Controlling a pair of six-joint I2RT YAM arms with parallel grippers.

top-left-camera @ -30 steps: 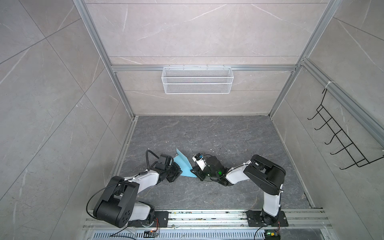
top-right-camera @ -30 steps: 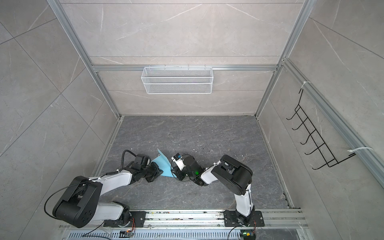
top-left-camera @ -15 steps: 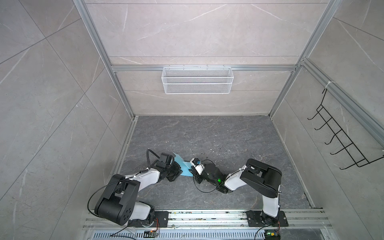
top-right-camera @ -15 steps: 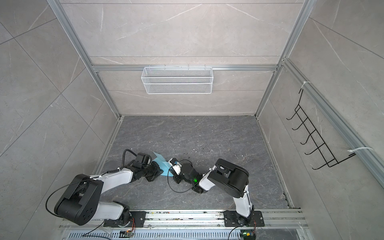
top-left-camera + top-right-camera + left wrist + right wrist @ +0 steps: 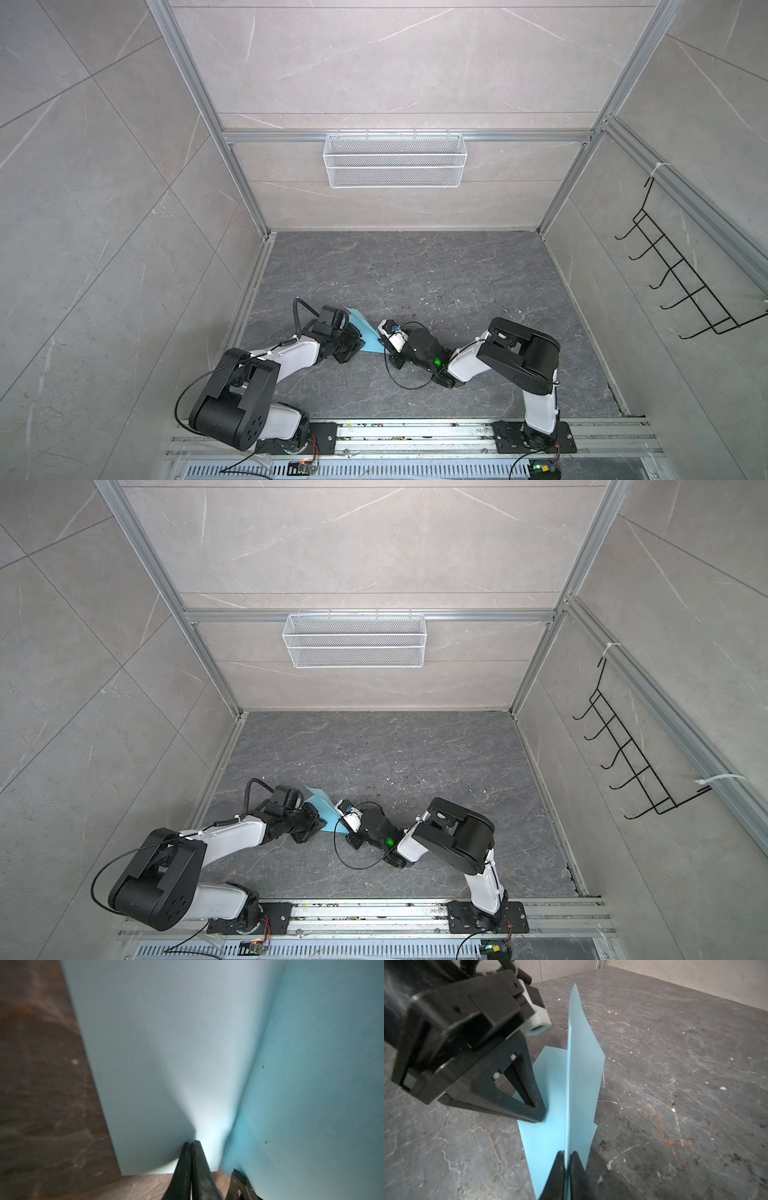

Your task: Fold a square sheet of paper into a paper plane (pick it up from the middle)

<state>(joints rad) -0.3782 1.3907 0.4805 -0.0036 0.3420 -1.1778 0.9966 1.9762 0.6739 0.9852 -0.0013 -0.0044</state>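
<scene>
- Our right gripper (image 5: 566,1154) has just closed: a second ago its jaws stood apart, now they pinch the upright flap of the square sheet of paper (image 5: 583,1076).
- Our left gripper (image 5: 191,1144) stays clamped on the sheet's opposite edge.
- The partly folded sheet sits on the table (image 5: 675,1064) between both grippers, one flap flat, one standing.
- With both sides held, we judge the next crease can begin.

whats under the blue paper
Dark marbled tabletop shows around the light-blue paper; its flat part lies on it under the left gripper, while the right gripper pinches an upright flap. Anything beneath the flat part is covered.
</scene>
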